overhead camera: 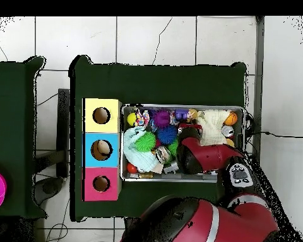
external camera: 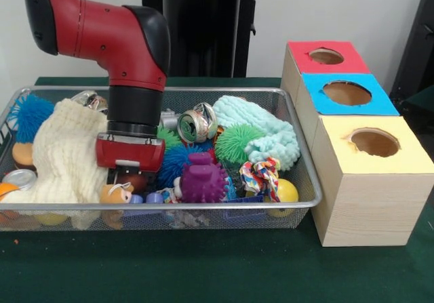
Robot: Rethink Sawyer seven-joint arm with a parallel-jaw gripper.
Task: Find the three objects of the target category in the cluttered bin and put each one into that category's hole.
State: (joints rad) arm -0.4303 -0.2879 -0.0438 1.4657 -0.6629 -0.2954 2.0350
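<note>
The silver wire-mesh bin [external camera: 308,201] lies in front of me, full of mixed toys, and also shows in the overhead view [overhead camera: 124,173]. My gripper [external camera: 129,179] is lowered into the bin's left half, between a cream knitted cloth [external camera: 64,154] and a blue spiky ball [external camera: 178,164]. Its tips are buried in the clutter just above a small doll head [external camera: 115,194]. Three wooden boxes with holes stand beside the bin: red [external camera: 325,55], blue [external camera: 347,93] and yellow [external camera: 374,142]. In the overhead view my arm [overhead camera: 201,154] only partly hides the gripper.
The bin also holds a purple spiky toy [external camera: 202,179], a green spiky ball [external camera: 237,142], a mint knitted cloth [external camera: 268,130], crushed cans [external camera: 196,123], a blue fuzzy ball [external camera: 30,113], a yellow ball [external camera: 287,191] and a striped rope toy [external camera: 261,174]. Something beige shows inside the blue box's hole [overhead camera: 101,150].
</note>
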